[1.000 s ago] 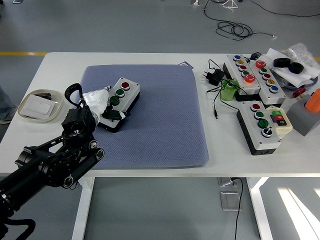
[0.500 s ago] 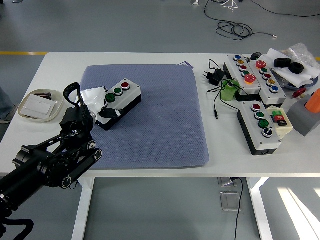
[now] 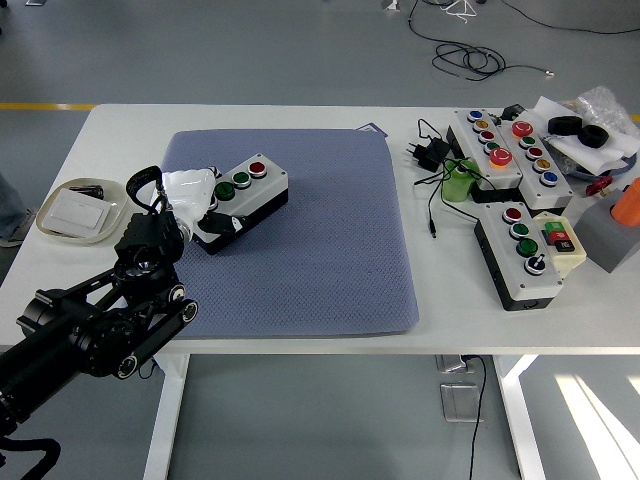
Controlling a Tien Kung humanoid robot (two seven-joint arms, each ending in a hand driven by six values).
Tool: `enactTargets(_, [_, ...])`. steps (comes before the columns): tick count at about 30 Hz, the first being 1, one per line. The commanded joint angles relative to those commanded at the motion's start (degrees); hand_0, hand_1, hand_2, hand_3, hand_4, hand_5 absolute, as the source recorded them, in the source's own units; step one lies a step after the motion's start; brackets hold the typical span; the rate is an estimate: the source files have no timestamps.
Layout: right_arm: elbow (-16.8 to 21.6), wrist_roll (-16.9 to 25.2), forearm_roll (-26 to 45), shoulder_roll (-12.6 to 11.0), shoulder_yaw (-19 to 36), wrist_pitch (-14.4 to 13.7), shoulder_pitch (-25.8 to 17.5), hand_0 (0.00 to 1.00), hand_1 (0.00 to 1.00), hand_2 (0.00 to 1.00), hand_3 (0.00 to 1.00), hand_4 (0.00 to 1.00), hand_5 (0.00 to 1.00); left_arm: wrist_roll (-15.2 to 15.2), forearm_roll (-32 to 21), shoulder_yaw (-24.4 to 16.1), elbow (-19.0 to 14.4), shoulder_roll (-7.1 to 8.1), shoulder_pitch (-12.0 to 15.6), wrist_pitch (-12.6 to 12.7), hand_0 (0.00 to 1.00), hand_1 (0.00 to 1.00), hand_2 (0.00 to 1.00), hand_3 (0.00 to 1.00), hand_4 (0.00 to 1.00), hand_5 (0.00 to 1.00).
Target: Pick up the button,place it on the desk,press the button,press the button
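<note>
A button box (image 3: 247, 195) with a red button and two green buttons lies on the blue-grey mat (image 3: 310, 240), turned at an angle, at the mat's left part. My left hand (image 3: 200, 200), white-fingered on a black arm, is wrapped around the box's near left end and grips it. The box looks slightly lifted or tilted at that end. My right arm does not show.
A shallow dish (image 3: 80, 210) with a white card sits at the left. At the right lie several other button boxes (image 3: 520, 250), a black plug with cable (image 3: 432, 152), a green cup (image 3: 460, 182), and an orange object (image 3: 628, 203).
My left hand has turned the button box clockwise and shifted it up and to the right on the mat. My arm has drawn slightly left.
</note>
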Motion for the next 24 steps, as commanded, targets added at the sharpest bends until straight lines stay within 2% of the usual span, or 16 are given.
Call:
enactTargets(4, [0.0,0.03,0.04,-0.03,-0.06,0.05,0.09,0.787,0.797,0.817,0.751,0.412,0.479,-3.49,-0.36,-0.99,-0.72,0.32,-0.04,2.16,0.343,0.303,0.245,0.341,0.685,0.002])
enactTargets(8, [0.0,0.02,-0.02,-0.06,-0.05,0.07,0.18,0.787,0.797,0.817,0.751,0.412,0.479,-9.69,-2.74,-1.55,-1.84,1.32,-0.11,2.38,0.343,0.303,0.245,0.341,0.685,0.002])
enactTargets(9, [0.0,0.02,-0.03,-0.05,0.02,0.04,0.22,0.787,0.797,0.817,0.751,0.412,0.479,-11.93,-3.97,-1.61,-1.98,1.72,-0.23,2.13,0.324,0.284,0.226,0.315,0.656,0.002])
enactTargets(13, [0.0,0.05,0.14,-0.05,-0.03,0.04,0.32,0.787,0.797,0.817,0.751,0.412,0.479,-20.37,-5.33,-1.95,-1.9,2.65,-0.79,1.08,0.324,0.284,0.226,0.315,0.656,0.002])
enactTargets(15, [0.0,0.03,0.04,-0.03,0.05,0.03,0.38,0.787,0.797,0.817,0.751,0.412,0.479,-24.42,-5.82,-1.95,-1.82,2.92,-1.06,-0.03,0.312,0.287,0.226,0.307,0.621,0.002])
enactTargets(18, [0.0,-0.01,0.0,-0.02,-0.02,0.05,0.43,0.787,0.797,0.817,0.751,0.412,0.479,-29.93,-6.02,-1.75,-1.71,3.36,-1.47,-1.94,0.312,0.287,0.226,0.307,0.621,0.002])
enactTargets(21, [0.0,-0.01,0.04,-0.02,-0.03,0.04,0.43,0.787,0.797,0.817,0.751,0.412,0.479,-33.37,-4.45,-0.91,-1.75,3.91,-1.85,-2.8,0.315,0.283,0.23,0.299,0.612,0.002])
enactTargets(24, [0.0,-0.02,0.06,-0.03,-0.08,0.06,0.44,0.787,0.797,0.817,0.751,0.412,0.479,-34.07,-2.05,-0.1,-1.68,4.21,-2.08,-2.84,0.315,0.283,0.23,0.299,0.612,0.002])
